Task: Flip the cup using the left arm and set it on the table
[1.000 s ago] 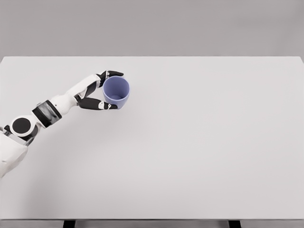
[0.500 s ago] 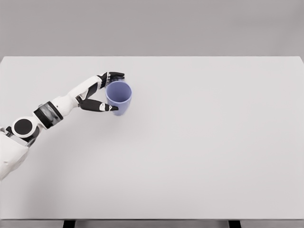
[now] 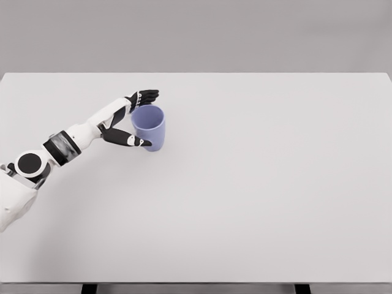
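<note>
The lavender-blue, smooth-walled tapered cup (image 3: 149,128) stood upright on the broad white rectangular table (image 3: 257,184), open mouth facing up, in the left-rear part of the tabletop. Its rim was wider than its base and its hollow inside was plainly visible from the head camera.

The white-and-black five-finger left hand (image 3: 130,116) sat just to the left of the cup, at the end of the white arm that entered from the lower left of the picture. Its dark fingers (image 3: 146,95) reached out past the far side of the rim, extended rather than curled, and the thumb (image 3: 131,140) stretched along the near side, low by the cup's wall. The cup thus lay between fingers and thumb, with the hand spread wide around it. The thumb tip seemed to be just beside or lightly against the cup's lower wall; from this angle contact could not be settled. The upper fingers looked clear of the rim, so the hand appeared released, not clamped on the cup.
</note>
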### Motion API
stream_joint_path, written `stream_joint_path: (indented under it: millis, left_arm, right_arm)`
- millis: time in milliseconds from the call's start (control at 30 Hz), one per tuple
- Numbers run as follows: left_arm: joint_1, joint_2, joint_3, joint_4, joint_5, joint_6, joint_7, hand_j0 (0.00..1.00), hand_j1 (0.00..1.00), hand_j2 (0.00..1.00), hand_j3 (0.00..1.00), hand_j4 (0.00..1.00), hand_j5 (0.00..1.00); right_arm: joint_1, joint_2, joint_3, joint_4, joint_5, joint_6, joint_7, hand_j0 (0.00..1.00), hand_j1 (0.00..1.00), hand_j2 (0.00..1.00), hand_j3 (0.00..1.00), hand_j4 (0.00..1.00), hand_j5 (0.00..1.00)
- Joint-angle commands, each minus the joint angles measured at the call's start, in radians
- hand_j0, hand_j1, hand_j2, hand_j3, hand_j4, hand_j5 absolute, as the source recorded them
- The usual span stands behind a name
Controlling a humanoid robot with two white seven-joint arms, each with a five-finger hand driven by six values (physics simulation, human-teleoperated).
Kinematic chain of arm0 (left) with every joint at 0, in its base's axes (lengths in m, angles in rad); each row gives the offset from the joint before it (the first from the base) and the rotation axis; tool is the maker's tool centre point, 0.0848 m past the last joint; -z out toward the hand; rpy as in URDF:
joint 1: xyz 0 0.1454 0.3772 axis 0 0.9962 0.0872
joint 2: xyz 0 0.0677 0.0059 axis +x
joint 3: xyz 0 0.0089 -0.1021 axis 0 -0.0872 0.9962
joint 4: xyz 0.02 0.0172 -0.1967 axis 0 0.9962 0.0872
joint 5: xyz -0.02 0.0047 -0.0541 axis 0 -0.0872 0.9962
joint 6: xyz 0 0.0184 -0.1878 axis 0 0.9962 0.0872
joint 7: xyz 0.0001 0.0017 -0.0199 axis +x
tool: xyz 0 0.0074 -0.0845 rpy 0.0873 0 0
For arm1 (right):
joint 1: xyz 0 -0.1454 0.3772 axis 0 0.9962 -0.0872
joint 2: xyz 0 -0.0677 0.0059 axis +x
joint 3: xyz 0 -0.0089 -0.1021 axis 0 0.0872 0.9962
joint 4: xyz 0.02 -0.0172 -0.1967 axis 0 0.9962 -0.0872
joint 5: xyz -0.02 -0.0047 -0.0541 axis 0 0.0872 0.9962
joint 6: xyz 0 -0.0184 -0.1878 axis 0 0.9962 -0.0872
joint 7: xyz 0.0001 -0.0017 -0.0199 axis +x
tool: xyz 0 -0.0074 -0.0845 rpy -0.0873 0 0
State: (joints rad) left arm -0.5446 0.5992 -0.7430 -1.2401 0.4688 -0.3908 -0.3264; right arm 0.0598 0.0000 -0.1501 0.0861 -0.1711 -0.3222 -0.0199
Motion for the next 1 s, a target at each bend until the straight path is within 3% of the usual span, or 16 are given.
stream_joint_path:
  millis: [0, 567, 667, 833, 967]
  left_arm:
    - [0.000, 0.004, 0.001, -0.002, 0.004, 0.000, 0.001, 1.00, 1.00, 1.00, 1.00, 1.00, 1.00]
    - [0.003, 0.042, 0.019, -0.038, 0.002, -0.013, 0.000, 1.00, 1.00, 1.00, 1.00, 1.00, 1.00]
    - [0.021, 0.092, 0.019, -0.068, 0.005, -0.013, 0.000, 1.00, 1.00, 1.00, 1.00, 1.00, 1.00]
    - [0.084, 0.201, 0.132, -0.148, 0.004, -0.014, 0.000, 1.00, 1.00, 1.00, 1.00, 1.00, 1.00]
    - [0.084, 0.286, 0.160, -0.148, 0.005, -0.007, 0.000, 1.00, 1.00, 1.00, 1.00, 1.00, 1.00]
  right_arm:
    - [0.000, 0.000, 0.000, 0.000, -0.001, 0.000, 0.000, 1.00, 1.00, 1.00, 1.00, 1.00, 1.00]
    - [0.000, 0.000, 0.000, 0.000, -0.001, 0.000, 0.000, 1.00, 1.00, 1.00, 1.00, 1.00, 1.00]
    - [0.000, 0.000, 0.000, 0.000, -0.001, 0.000, 0.000, 1.00, 1.00, 1.00, 1.00, 1.00, 1.00]
    - [0.000, 0.000, 0.000, 0.000, -0.001, 0.000, 0.000, 1.00, 1.00, 1.00, 1.00, 1.00, 1.00]
    - [0.000, 0.000, 0.000, 0.000, -0.001, 0.000, 0.000, 1.00, 1.00, 1.00, 1.00, 1.00, 1.00]
